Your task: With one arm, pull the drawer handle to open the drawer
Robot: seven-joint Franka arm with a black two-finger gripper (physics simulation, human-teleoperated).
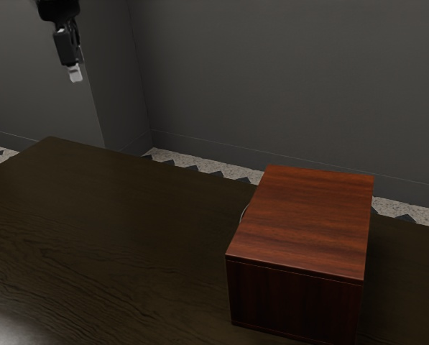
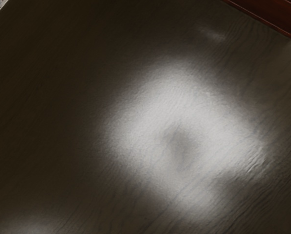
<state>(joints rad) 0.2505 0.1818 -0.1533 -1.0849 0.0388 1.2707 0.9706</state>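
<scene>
Black arm (image 1: 56,8) entering at the exterior view's upper left corner, claw (image 1: 74,72) hanging high in the air, pointing down, slightly tilted, touching nothing

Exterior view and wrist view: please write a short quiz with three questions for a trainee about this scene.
1. True or false: the black hand touches the reddish-brown wooden drawer box.
2. The box stands on: A) the dark wooden table; B) a white shelf; C) a metal cart.
3. Fill in: in the exterior view, the hand hangs near the upper ____ corner, high above the table.
Key: 1 false; 2 A; 3 left.
</scene>
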